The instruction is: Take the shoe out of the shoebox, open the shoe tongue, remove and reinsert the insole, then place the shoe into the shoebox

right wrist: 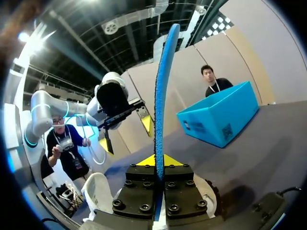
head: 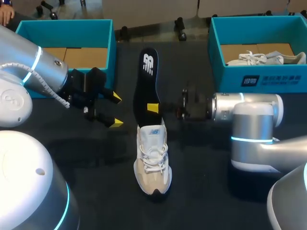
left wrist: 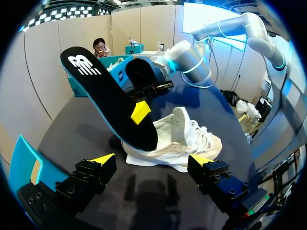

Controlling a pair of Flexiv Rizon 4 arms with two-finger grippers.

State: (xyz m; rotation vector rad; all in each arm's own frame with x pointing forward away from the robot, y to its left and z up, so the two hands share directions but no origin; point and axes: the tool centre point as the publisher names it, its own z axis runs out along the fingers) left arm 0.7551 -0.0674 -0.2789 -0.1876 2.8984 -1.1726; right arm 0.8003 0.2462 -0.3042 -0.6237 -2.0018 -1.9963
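Shoe [head: 152,160]: white and beige trainer, laces up, lying on the dark table [head: 96,167] at lower centre of the head view, outside both boxes. Insole [head: 145,81]: black, its lower end in the shoe's opening, the rest running toward upper centre. Right gripper [head: 153,108]: enters from the right, fingers closed narrow on the insole at mid-length. Left gripper [head: 109,110]: centre left, fingers spread wide, holding nothing, beside the insole and apart from it. Left shoebox [head: 67,29]: teal, upper left. Right shoebox [head: 259,76]: teal, upper right, with a second white shoe [head: 266,58] inside.

Left wrist view. Left gripper [left wrist: 152,160]: fingers wide apart, nothing between them. Shoe [left wrist: 187,139]: just ahead of the fingers, on the table. Insole [left wrist: 105,91]: rising at a slant out of the shoe, pinched by the right gripper [left wrist: 140,111].

Right wrist view. Right gripper [right wrist: 158,163]: fingers close together on the insole [right wrist: 162,86], seen edge-on, blue underside. Shoe [right wrist: 98,191]: beside and below the gripper. Left gripper [right wrist: 125,129]: ahead, beyond the insole, fingers spread. Teal shoebox [right wrist: 220,115]: ahead, on the table.
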